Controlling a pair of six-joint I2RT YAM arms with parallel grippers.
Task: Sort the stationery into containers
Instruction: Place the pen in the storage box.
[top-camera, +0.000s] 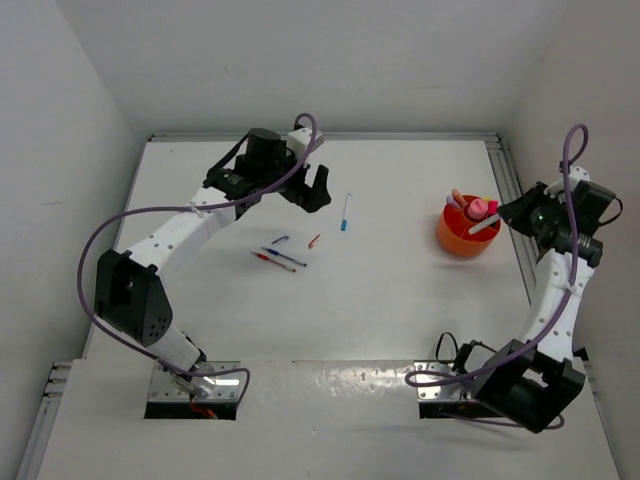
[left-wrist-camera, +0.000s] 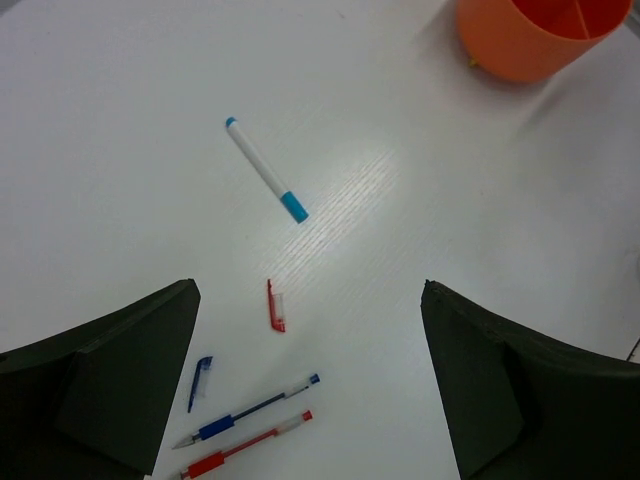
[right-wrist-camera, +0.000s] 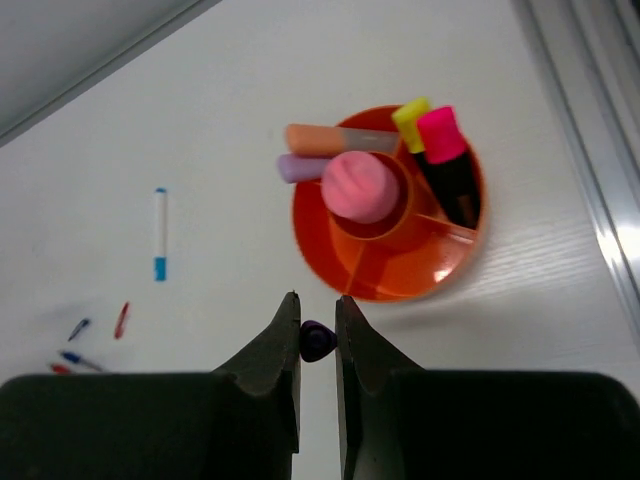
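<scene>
L gripper: released, jaws spread wide, nothing btwn them. I see it hanging over the table, far half, centre-left, just left of the white marker.
R gripper: clenched on the purple pen. Only the pen's rounded end shows btwn the fingers; the long grey-white body sticks out toward the bowl.
Held pen, place: off the table, free end over the bowl, in no compartment. My top view puts the gripper at the bowl's right.
Orange bowl: right side of table, near the right rail. Round, w/ a central cup and dividers.
Central cup: pink-capped bottle, upright.
Far-right compartment: yellow marker and pink marker, caps up, side by side, touching.
Left part of bowl: orange-grey marker and lilac marker, tilted, ends poking out past the left rim.
White marker: blue cap, flat on table, well left of the bowl.
Red cap and blue cap: loose on table, apart, near side of the white marker.
Blue pen and red pen: flat, roughly parallel, just beside each other, near the caps. I can't tell if they touch.
</scene>
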